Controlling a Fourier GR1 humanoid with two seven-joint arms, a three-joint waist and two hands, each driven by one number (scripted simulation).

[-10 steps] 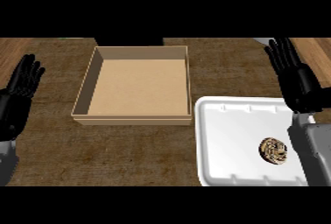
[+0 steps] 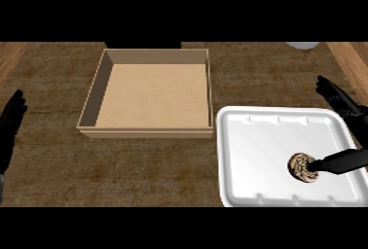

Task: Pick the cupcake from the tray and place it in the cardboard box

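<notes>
A small brown cupcake (image 2: 302, 167) lies in the right half of the white tray (image 2: 248, 146) at the lower right. My right hand (image 2: 343, 104) comes in from the right edge, open, with its fingers stretched up past the tray's far right corner. Its thumb (image 2: 339, 162) points left across the tray, and the tip meets the cupcake's right side. The open cardboard box (image 2: 147, 132) stands left of the tray and farther back, with nothing inside. My left hand (image 2: 10, 127) rests open at the left edge, fingers up, well away from the box.
The box's near right corner almost touches the tray's far left corner. A white object (image 2: 303, 45) peeks in at the top right. Lighter wood strips (image 2: 352, 58) run along both sides of the dark counter.
My right hand has dropped down and to the right, bringing its thumb against the cupcake. My left hand has slid lower toward the left edge. Box, tray and cupcake have not moved.
</notes>
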